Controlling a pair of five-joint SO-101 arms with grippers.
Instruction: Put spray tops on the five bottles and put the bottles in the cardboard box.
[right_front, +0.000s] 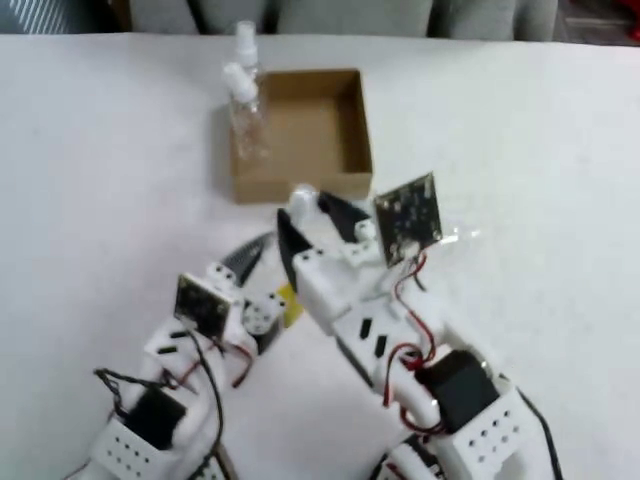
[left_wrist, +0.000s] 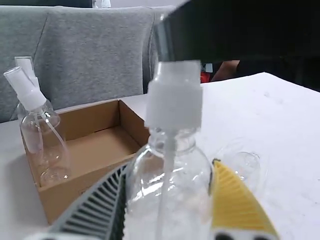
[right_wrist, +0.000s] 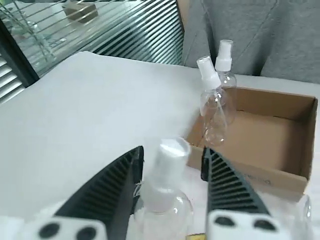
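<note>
Desk: Where's the bottle (left_wrist: 167, 187)?
Operator: Just in front of the cardboard box (right_front: 300, 187), my left gripper (left_wrist: 167, 169) clamped on its body. My right gripper (right_wrist: 172, 151) stands spread wide, straddling its spray top (right_wrist: 167, 162).

bottle (left_wrist: 167, 190) in left gripper (left_wrist: 169, 165): base cut off by edge in both wrist views | its spray top (left_wrist: 174, 100): crown hidden behind blurred dark right gripper (right_front: 302, 207) | high view: bottle body hidden under right arm (right_front: 350, 285) | loose bottle (right_wrist: 306, 212): cut by frame edge, neck unclear
</note>
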